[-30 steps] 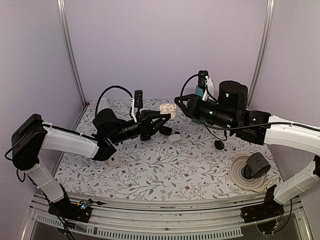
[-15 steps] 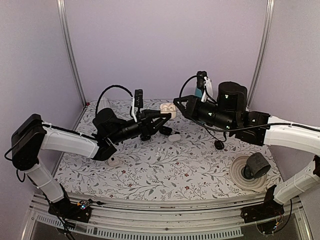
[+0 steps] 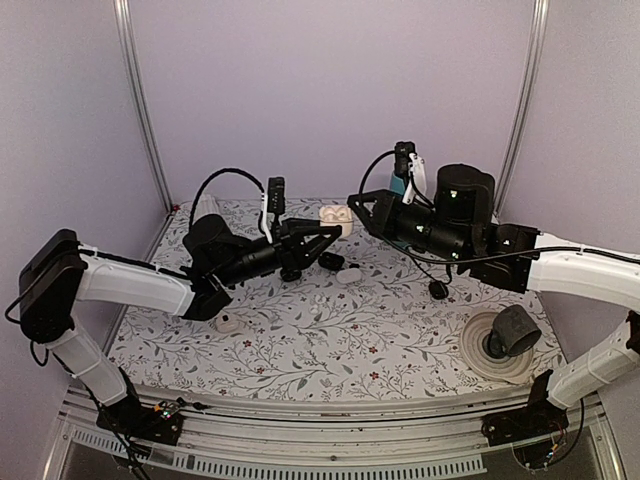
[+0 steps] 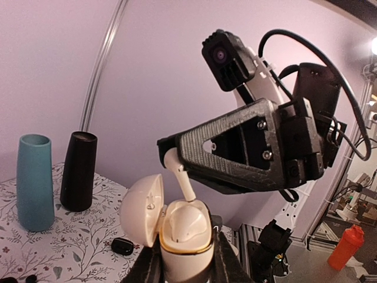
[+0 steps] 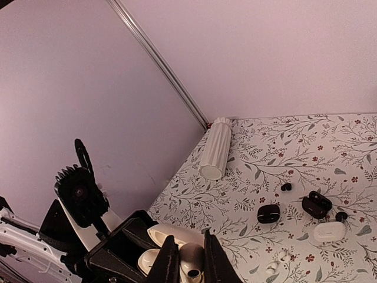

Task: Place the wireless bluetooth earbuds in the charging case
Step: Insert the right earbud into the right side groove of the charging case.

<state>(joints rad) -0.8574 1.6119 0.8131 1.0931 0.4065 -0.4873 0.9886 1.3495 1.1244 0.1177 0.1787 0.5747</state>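
The small white glossy pebble-shaped plastic charging case was held raised above the floral-patterned tablecloth, toward 12 o'clock of the table's middle in the top view. It was clamped at its lower body between the fingers of the left gripper. Its hinged lid was flipped open toward 9 o'clock in the left wrist view.

A tiny white glossy plastic earbud was pinched by its stem in the tip of the right gripper, which was positioned at 1 o'clock of the case. The stem was tilted, and its lower end was met by the open mouth of the case. In the right wrist view the same earbud was seen squeezed between the two black fingers. Whether a second bud was already seated could not be told.

On the cloth, a small white rounded piece with a dark spot was placed at 7 o'clock of the case, well apart from it. A small white box and a small black box were set near each other at 6 o'clock, below the raised case. A grey roll on a pale round disc was set at 4 o'clock. A tall teal vase and a black cylinder were stood upright side by side at 9 o'clock in the left wrist view. A white ribbed cylinder was seen by the wall at 12 o'clock in the right wrist view.
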